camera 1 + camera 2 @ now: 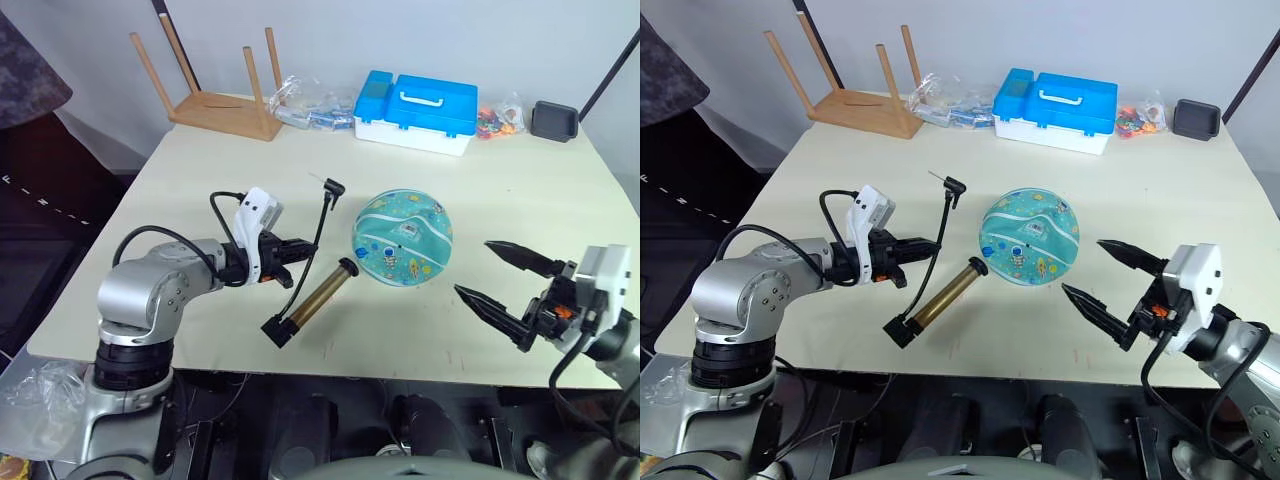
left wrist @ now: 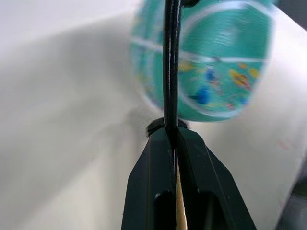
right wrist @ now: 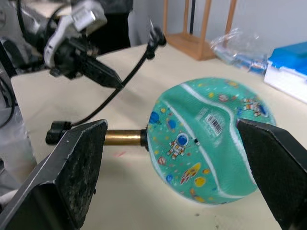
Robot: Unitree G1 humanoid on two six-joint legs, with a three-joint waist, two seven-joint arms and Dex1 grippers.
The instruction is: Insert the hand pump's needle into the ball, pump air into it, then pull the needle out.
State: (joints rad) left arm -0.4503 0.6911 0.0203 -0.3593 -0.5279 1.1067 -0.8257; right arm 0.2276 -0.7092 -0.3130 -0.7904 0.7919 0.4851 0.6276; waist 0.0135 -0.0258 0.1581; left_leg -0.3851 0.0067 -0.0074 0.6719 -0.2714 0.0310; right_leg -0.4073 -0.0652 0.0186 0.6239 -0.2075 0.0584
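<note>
Pinching the pump's hose, left gripper [image 1: 312,245] beside the ball.

Left eye view: the pump [image 1: 315,300] lies on the table [image 1: 500,200] just left of the ball [image 1: 402,239], its hose [image 1: 322,222] arching up to the needle [image 1: 316,181] (raised off the tabletop, left of the ball). The left fingers are pressed together on the hose; the right gripper [image 1: 495,272] is spread wide, right of the ball and apart from it. Left wrist view: two black fingertips [image 2: 158,158] clamp the hose, ball beyond. Right wrist view: the ball, barcode label [image 3: 214,123] upward, sits between the spread right fingers [image 3: 72,163], pump to its left.
</note>
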